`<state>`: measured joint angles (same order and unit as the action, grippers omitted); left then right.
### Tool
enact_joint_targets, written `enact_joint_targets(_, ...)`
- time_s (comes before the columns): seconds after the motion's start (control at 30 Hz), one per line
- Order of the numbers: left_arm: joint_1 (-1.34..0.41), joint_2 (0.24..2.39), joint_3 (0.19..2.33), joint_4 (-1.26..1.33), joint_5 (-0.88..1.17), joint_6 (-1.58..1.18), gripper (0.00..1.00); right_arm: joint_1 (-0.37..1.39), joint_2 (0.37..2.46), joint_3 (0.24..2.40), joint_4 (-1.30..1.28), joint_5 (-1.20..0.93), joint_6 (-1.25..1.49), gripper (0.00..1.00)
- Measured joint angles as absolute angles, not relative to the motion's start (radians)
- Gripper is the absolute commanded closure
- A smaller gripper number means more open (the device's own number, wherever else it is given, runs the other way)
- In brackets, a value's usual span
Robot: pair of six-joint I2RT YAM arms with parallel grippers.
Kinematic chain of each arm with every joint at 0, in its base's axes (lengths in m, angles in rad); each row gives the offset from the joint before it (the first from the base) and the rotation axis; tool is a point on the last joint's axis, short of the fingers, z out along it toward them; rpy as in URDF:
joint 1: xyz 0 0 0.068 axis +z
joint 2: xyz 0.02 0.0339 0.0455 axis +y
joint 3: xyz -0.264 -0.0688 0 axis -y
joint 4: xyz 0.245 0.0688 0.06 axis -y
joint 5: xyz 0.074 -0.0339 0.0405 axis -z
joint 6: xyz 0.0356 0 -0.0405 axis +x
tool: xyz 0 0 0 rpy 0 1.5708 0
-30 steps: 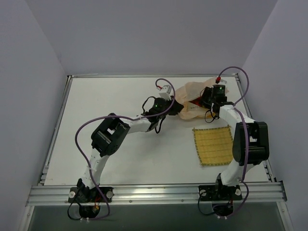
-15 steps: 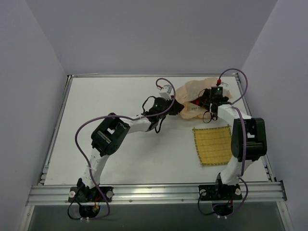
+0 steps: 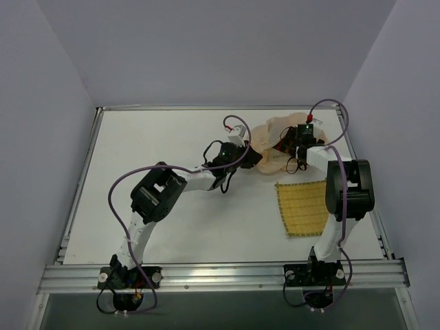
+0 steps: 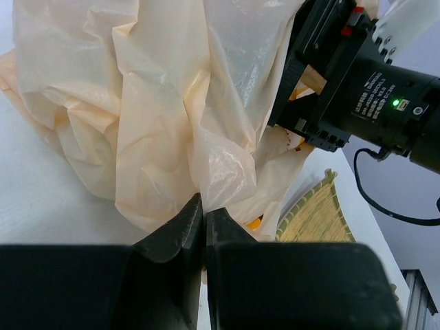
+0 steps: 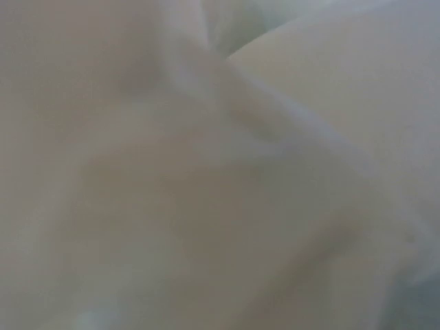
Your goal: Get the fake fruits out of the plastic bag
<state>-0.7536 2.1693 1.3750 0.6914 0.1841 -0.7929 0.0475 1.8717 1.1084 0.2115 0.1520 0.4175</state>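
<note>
The plastic bag [image 3: 270,136] lies crumpled at the table's far right, cream-peach and translucent [image 4: 158,103]. My left gripper [image 4: 204,210] is shut on a fold of its lower edge, coming from the bag's left side [image 3: 251,156]. My right gripper [image 3: 295,139] is pushed into the bag's mouth from the right, and its black body [image 4: 357,89] shows in the left wrist view. Its fingers are hidden in the plastic. The right wrist view shows only blurred film [image 5: 220,165]. The fake fruits are hidden inside; only a dark red patch [image 3: 281,146] and bits of orange show at the opening.
A square woven yellow mat [image 3: 304,207] lies just in front of the bag, and its corner [image 4: 316,216] shows beside the bag in the left wrist view. The table's right rail [image 3: 357,158] runs close behind the right arm.
My right arm has swung left and pushed its gripper deeper into the bag, which has bunched up smaller. The left gripper keeps its hold and has barely moved.
</note>
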Motion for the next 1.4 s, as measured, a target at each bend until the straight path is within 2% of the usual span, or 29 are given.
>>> enact_joint_targets(0.33, -0.754, 2.169, 1.361, 0.694, 0.184, -0.793, 0.98, 0.044, 1.891, 1.134, 0.261, 0.163, 0.434, 0.04)
enact_joint_targets(0.43, -0.753, 2.169, 1.361, 0.695, 0.184, -0.79, 0.98, 0.041, 1.918, 1.166, 0.271, 0.165, 0.435, 0.16)
enact_joint_targets(0.47, -0.753, 2.169, 1.361, 0.694, 0.184, -0.789, 0.98, 0.038, 1.927, 1.175, 0.276, 0.166, 0.437, 0.29)
enact_joint_targets(0.5, -0.753, 2.169, 1.36, 0.694, 0.184, -0.788, 0.98, 0.036, 1.93, 1.179, 0.278, 0.167, 0.434, 0.37)
enact_joint_targets(0.6, -0.753, 2.169, 1.357, 0.694, 0.184, -0.788, 0.98, 0.031, 1.932, 1.179, 0.284, 0.169, 0.437, 0.57)
enact_joint_targets(0.73, -0.753, 2.169, 1.356, 0.694, 0.184, -0.788, 0.98, 0.027, 1.925, 1.165, 0.307, 0.159, 0.437, 0.65)
enact_joint_targets(0.97, -0.754, 2.169, 1.355, 0.691, 0.183, -0.788, 0.98, 0.027, 1.766, 1.016, 0.348, 0.071, 0.438, 0.66)
enact_joint_targets(1.4, -0.752, 2.169, 1.378, 0.684, 0.175, -0.821, 0.98, 0.027, 1.541, 0.905, 0.334, -0.148, 0.453, 0.65)
